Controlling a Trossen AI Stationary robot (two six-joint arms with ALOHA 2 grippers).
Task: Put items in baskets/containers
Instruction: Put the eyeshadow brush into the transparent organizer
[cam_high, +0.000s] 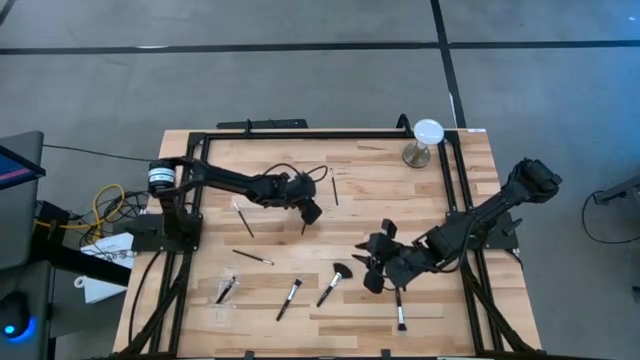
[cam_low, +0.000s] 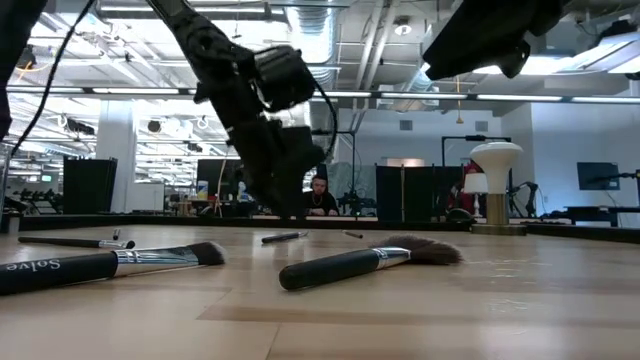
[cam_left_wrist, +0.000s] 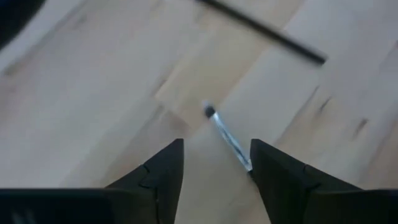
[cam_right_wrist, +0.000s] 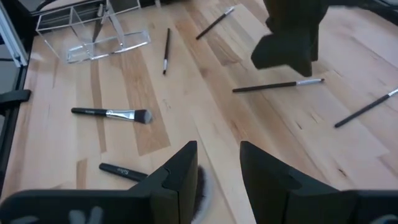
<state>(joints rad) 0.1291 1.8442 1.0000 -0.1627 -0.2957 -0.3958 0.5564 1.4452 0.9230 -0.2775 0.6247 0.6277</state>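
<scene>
Black-handled brushes (cam_high: 290, 298) scattered across wood.

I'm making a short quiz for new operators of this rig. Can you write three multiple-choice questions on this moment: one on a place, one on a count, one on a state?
1. Where does the white disc on a stand sit?
A. At the table's far right corner
B. Inside the clear tray
C. Beside the left arm's base

2. How many brushes lie in the clear tray?
A. None
B. One
C. Four

3. How do the left gripper's fingers stand?
A. Clamped shut on the fan brush
B. Apart, with a thin brush in the gap
C. Out of every view

Answers:
1 A: the high view shows the disc by the frame's far right corner.
2 B: the right wrist view shows a single brush in the tray.
3 B: the left wrist view shows both fingers apart, with the thin brush between them.
</scene>
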